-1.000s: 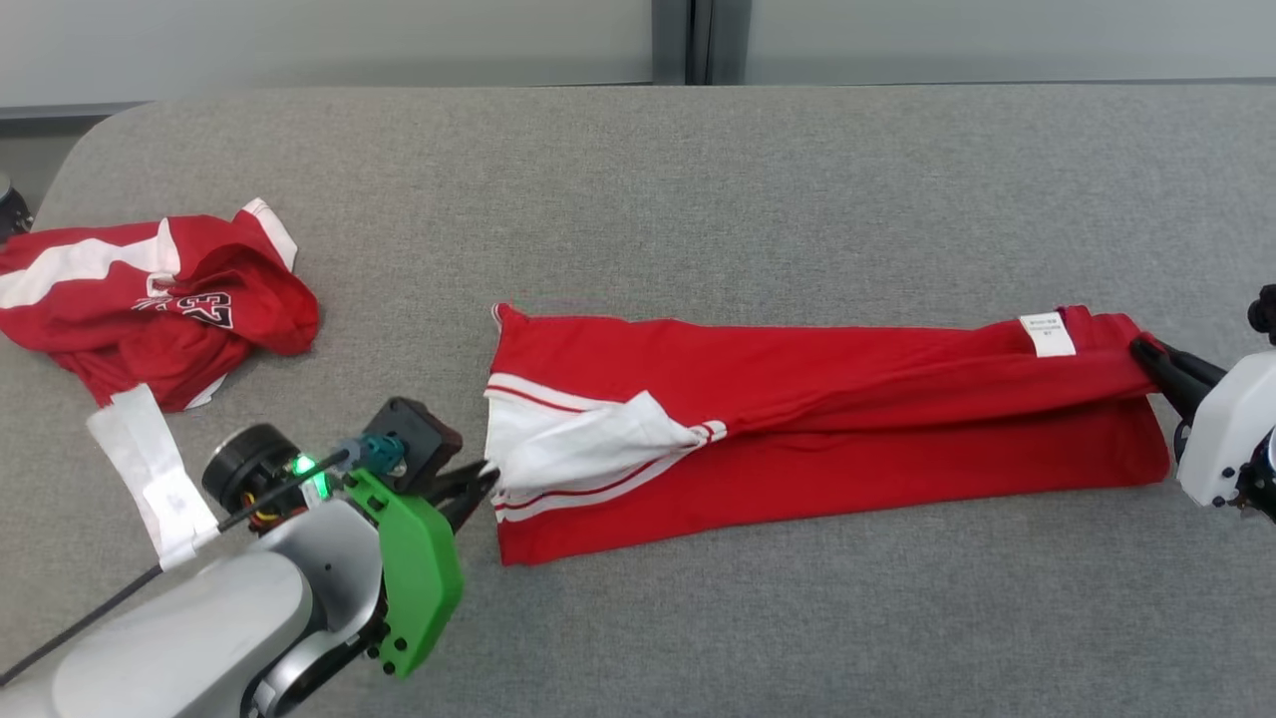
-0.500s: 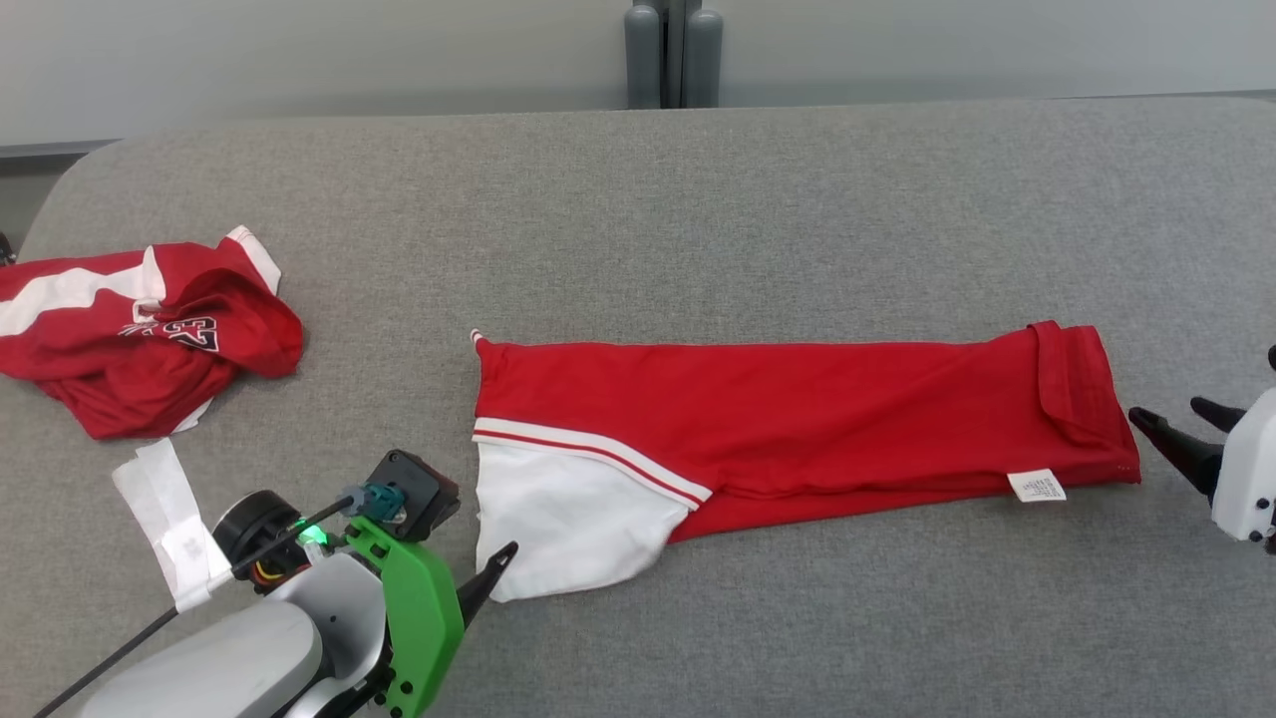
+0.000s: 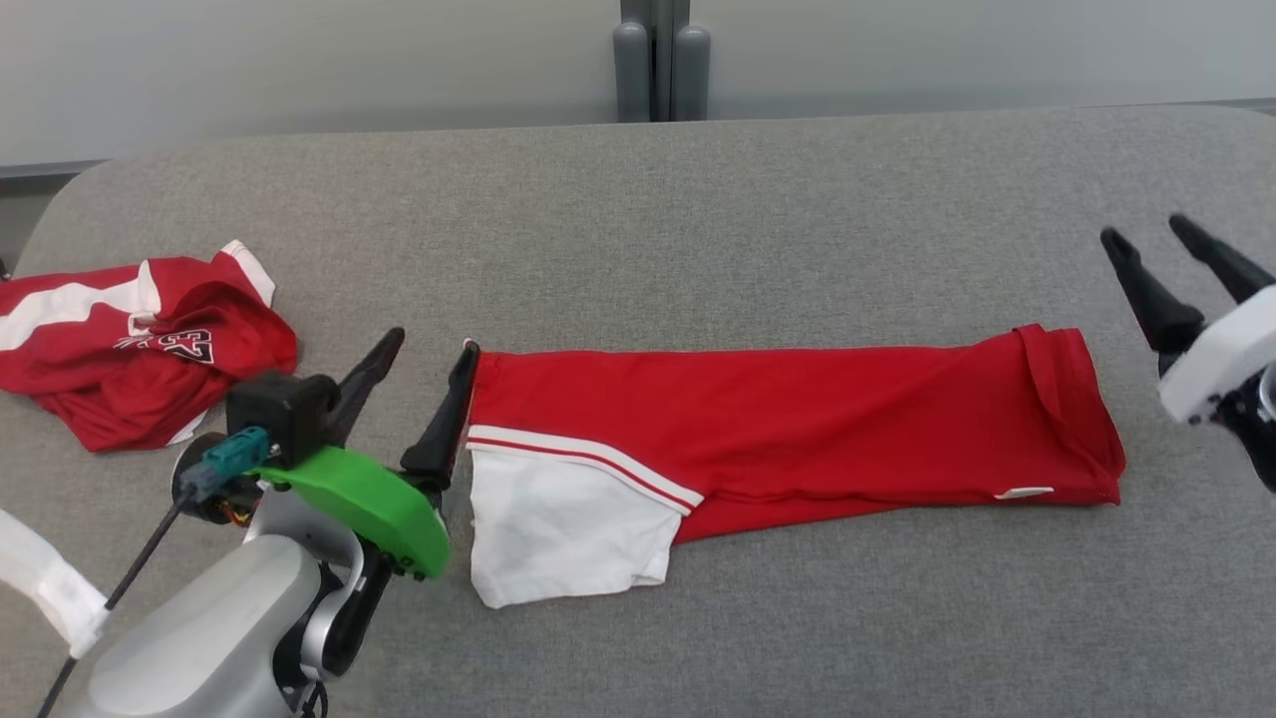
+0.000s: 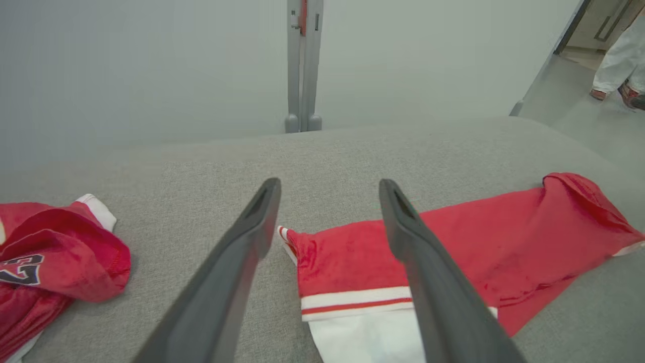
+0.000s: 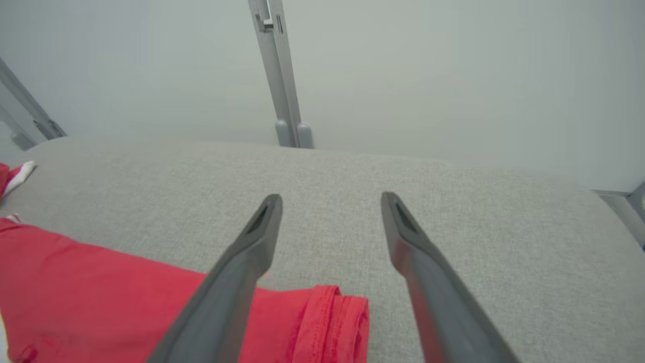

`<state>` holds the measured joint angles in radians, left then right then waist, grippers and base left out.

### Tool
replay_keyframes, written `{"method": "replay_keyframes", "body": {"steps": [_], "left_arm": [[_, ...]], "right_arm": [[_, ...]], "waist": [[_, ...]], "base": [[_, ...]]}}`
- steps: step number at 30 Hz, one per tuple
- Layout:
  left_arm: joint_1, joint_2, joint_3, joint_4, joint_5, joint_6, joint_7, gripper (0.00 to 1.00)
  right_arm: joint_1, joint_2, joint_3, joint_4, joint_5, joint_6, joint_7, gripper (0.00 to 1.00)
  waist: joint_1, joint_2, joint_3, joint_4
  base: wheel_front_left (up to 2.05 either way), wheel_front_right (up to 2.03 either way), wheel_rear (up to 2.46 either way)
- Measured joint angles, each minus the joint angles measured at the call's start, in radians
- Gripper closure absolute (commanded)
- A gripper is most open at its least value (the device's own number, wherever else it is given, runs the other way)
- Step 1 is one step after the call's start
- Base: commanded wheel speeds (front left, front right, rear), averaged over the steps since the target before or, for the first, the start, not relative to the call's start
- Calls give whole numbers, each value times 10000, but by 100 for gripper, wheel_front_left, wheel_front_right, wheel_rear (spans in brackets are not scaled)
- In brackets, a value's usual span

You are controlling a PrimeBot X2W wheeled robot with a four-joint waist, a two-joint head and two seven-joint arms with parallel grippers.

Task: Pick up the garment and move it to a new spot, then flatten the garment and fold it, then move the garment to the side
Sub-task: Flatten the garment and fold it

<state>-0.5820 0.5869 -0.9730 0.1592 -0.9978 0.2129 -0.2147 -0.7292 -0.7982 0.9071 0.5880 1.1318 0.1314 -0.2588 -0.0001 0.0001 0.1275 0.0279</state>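
Observation:
The garment [image 3: 797, 424] is red with a white, red-striped sleeve. It lies folded into a long strip across the middle of the grey table [image 3: 698, 199], also seen as the garment [image 4: 504, 237] and the garment [image 5: 101, 297] from the wrists. My left gripper [image 3: 432, 346] stands open just off its left end, nothing between the fingers. My right gripper [image 3: 1146, 231] is open too, raised above and right of the strip's right end, empty.
A second red and white garment [image 3: 130, 339] lies crumpled at the table's left edge. A grey post [image 3: 658, 55] stands behind the table against the wall. A person's legs [image 4: 617, 55] show on the floor far right in the left wrist view.
Both grippers opened and let go of the garment's ends, then lifted away. The top layer dropped flat, leaving the garment folded lengthwise. The head camera also tilted.

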Motion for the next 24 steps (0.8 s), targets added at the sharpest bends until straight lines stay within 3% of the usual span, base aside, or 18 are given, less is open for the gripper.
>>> {"method": "replay_keyframes", "body": {"steps": [4, 6, 10, 13, 18, 24], "left_arm": [[535, -616, 1569, 46, 42, 188, -437, 0], [1037, -1266, 2978, -261, 642, 182, -470, 0], [2465, -2631, 4939, -366, 2054, -454, -477, 0], [3141, -3455, 5985, -251, 3250, -1016, -479, 0], [4252, -4777, 7331, -378, 5016, -2174, -481, 0], [4953, -5310, 8159, -163, 6088, -2945, -489, 0]], "right_arm": [[661, 982, -2892, -903, -1994, 0, -40, 0], [1669, 1639, -4301, -1509, -3216, 0, -35, 0], [3289, 3009, -6539, -2920, -5358, 0, -40, 0], [4376, 3881, -7290, -3661, -6489, 0, -38, 0], [5351, 5020, -8149, -4451, -7053, 0, -40, 0], [5903, 5520, -8443, -4715, -7392, 0, -40, 0]], "waist": [[0, -1, -45, -31], [0, 0, -48, -4], [0, 0, -79, 42], [0, -1, -138, 59], [0, 0, -209, 24], [0, -1, -185, 29]], "base": [[0, 0, 0], [0, 0, 0], [0, 0, 0], [0, 0, 0], [0, 0, 0], [0, 0, 0]]}}
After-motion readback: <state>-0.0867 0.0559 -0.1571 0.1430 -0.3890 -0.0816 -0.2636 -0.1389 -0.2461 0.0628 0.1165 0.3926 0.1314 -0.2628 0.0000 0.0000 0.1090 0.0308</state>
